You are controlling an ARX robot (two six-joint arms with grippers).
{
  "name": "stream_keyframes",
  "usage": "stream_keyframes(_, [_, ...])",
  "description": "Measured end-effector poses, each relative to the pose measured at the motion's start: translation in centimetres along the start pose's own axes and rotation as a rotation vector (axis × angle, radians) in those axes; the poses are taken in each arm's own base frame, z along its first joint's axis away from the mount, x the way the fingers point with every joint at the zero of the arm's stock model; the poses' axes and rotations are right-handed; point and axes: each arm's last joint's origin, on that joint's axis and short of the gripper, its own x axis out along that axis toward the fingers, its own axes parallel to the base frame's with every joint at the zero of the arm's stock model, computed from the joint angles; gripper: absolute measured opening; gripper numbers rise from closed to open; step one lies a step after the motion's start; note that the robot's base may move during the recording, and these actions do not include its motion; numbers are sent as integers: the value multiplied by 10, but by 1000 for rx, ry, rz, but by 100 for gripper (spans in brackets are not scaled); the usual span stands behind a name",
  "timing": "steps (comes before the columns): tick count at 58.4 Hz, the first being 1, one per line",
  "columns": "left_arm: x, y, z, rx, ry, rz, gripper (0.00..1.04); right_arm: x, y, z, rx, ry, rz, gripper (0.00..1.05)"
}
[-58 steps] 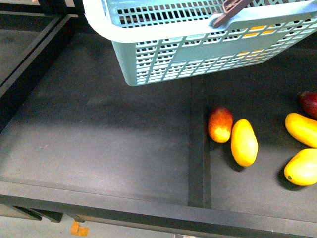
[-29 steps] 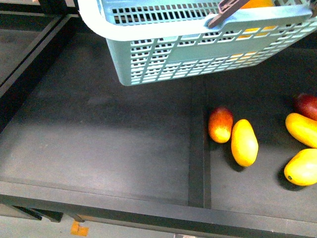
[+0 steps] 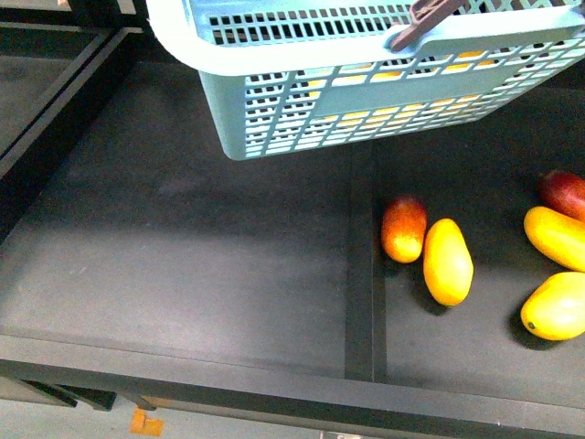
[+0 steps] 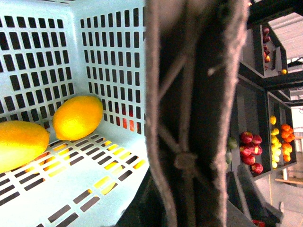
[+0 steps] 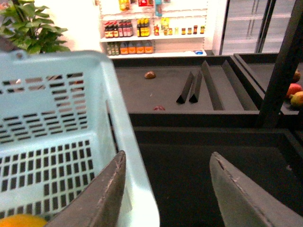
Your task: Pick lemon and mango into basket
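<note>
The lemon (image 4: 78, 117) and the mango (image 4: 19, 143) both lay inside the basket (image 4: 109, 56), touching end to end on its slotted floor against the lattice wall, just beside the basket handle's dark, close-up bulk in the left wrist view; yellow also showed through the basket's slots in the front view. On that evidence the picking part of the task looked done, with nothing left to fetch, only perhaps to set the basket down. The left end effector was closed on the basket's handle, its fingers showing low on either side of it. The right end effector (image 5: 165, 189) stood with its fingers (image 5: 102, 198) apart and nothing between them, one finger hard by the basket's outer rim, the other over bare dark surface. The basket (image 3: 366, 82) hung tilted above the worktop (image 3: 183, 238), its brown handle (image 3: 425, 23) rising from the rim. Beyond it, away from the right end effector, several loose fruits lay in the next bay: a red-and-orange mango (image 3: 404, 228) touching a yellow one (image 3: 448, 262), and more near the picture's edge. A raised divider (image 3: 363, 274) separated that bay from a bare stretch, which offered the widest open room for lowering the basket.
</note>
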Motion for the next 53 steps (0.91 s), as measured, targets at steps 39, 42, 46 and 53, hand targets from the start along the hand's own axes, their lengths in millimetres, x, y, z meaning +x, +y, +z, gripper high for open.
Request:
stream_keyframes(39, [0, 1, 2, -2, -5, 4, 5, -98, 19, -46, -17, 24, 5, 2])
stream_keyframes(42, [0, 1, 2, -2, -5, 4, 5, -103, 19, -48, -17, 25, 5, 2])
stream_keyframes(46, [0, 1, 1, -3, -2, 1, 5, -109, 19, -50, -17, 26, 3, 2])
stream_keyframes(53, [0, 1, 1, -3, 1, -1, 5, -120, 19, -53, -17, 27, 4, 2])
